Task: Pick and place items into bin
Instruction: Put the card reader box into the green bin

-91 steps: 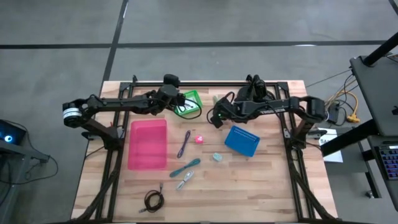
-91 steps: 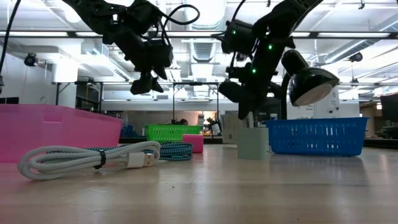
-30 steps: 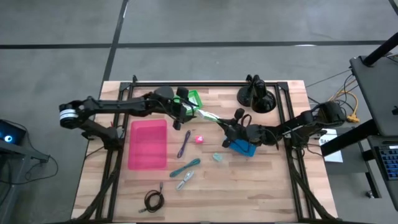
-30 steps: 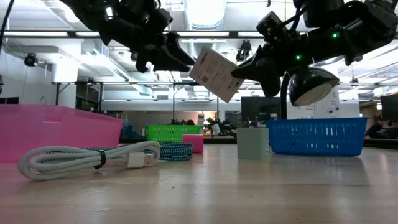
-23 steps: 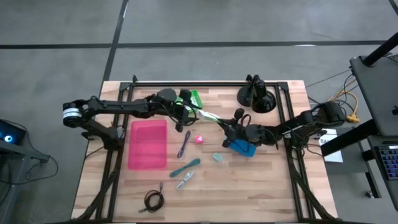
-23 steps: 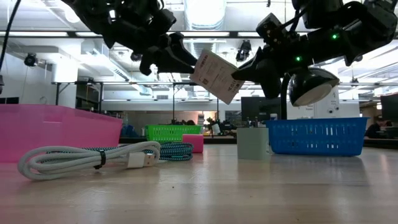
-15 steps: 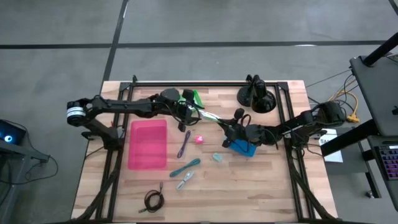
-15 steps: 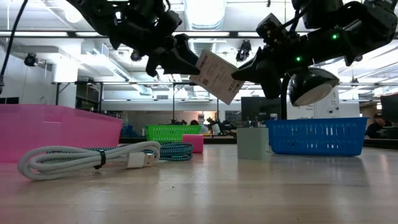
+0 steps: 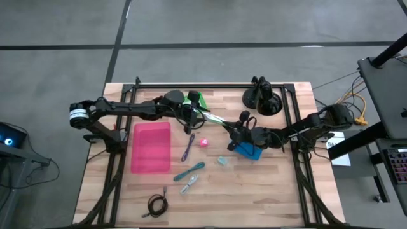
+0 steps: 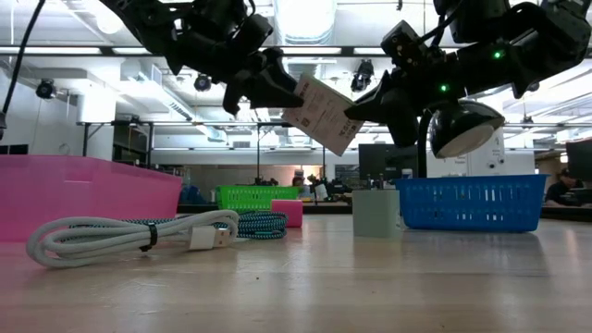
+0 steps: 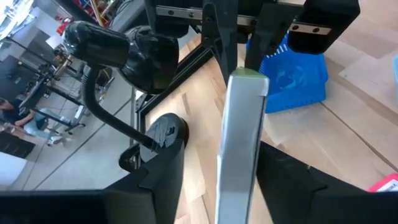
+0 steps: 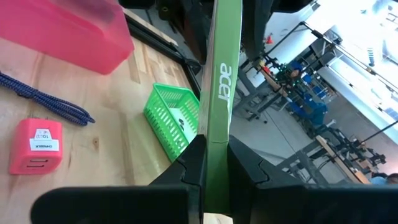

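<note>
A flat white carton with a green edge (image 9: 215, 119) hangs in the air over the middle of the table, standing on edge. My right gripper (image 9: 230, 129) is shut on its right end. My left gripper (image 9: 198, 114) is open at the carton's left end, one finger (image 11: 163, 171) on each broad side of it (image 11: 239, 143); whether they touch it I cannot tell. On the table lie a purple cable (image 9: 188, 147), a pink charger (image 9: 204, 142), a teal cable (image 9: 189, 170), a pale block (image 9: 222, 161), a whitish-grey USB cable and a black coiled cable (image 9: 157, 205). My right gripper pinches the carton's two broad faces between its two fingers at the end toward the table's right (image 12: 216, 149). The fingers come nearly level from the right, along the carton. The carton is lifted clear of the table, on edge and tilted in the low view (image 10: 322, 113).
A pink bin (image 9: 151, 147) stands at the left. A green basket (image 9: 196, 100) sits beyond the left arm, and a blue basket (image 9: 248, 151) lies under the right arm. A black lamp (image 9: 261, 100) stands at the far edge. Bare wood shows along the near right.
My left gripper has moved toward the table's right, up to the carton's left end, so that its fingers now stand on either side of it. The carton and my right gripper have moved up and sideways.
</note>
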Tool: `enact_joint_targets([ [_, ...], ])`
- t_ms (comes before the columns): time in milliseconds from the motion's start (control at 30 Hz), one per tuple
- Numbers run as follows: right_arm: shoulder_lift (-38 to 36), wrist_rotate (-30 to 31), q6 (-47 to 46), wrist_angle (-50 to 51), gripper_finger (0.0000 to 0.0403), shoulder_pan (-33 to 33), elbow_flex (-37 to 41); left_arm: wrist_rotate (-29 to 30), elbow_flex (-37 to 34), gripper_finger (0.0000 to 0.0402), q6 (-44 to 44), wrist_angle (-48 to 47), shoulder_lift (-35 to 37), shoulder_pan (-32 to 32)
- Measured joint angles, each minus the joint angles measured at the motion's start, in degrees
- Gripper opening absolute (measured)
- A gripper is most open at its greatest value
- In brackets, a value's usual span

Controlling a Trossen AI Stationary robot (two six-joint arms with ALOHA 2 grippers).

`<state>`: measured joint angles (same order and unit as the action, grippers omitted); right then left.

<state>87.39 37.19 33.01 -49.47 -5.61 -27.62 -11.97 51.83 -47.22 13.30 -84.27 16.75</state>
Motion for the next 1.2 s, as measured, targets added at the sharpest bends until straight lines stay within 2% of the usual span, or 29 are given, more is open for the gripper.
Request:
enact_joint_targets([
  [267,0.00,-0.06,0.02,-0.20,0.0024,0.07,0.00,-0.02,-0.05,0.0091,-0.13,-0.20,0.00,0.00],
  [500,0.00,-2.47,-0.02,0.05,0.0024,0.11,0.00,-0.42,-0.15,0.0033,-0.37,-0.80,0.04,-0.02],
  [667,0.00,-2.27,0.27,0.03,0.0025,0.11,0.00,-0.16,-0.15,0.0027,-3.30,-0.76,0.04,-0.02],
  [833,0.00,-2.06,0.05,-0.09,0.0058,0.09,-0.04,0.30,-0.15,0.0027,-4.31,-0.60,0.04,-0.09],
  [1033,0.00,4.62,-2.83,-0.24,0.0087,-0.07,-0.24,2.42,-0.15,0.0027,-4.51,-0.03,0.57,-0.01],
  [1200,0.00,5.70,-3.05,-0.05,0.0089,-0.10,-0.22,2.91,-0.57,0.0027,-8.52,-1.03,1.58,0.00],
])
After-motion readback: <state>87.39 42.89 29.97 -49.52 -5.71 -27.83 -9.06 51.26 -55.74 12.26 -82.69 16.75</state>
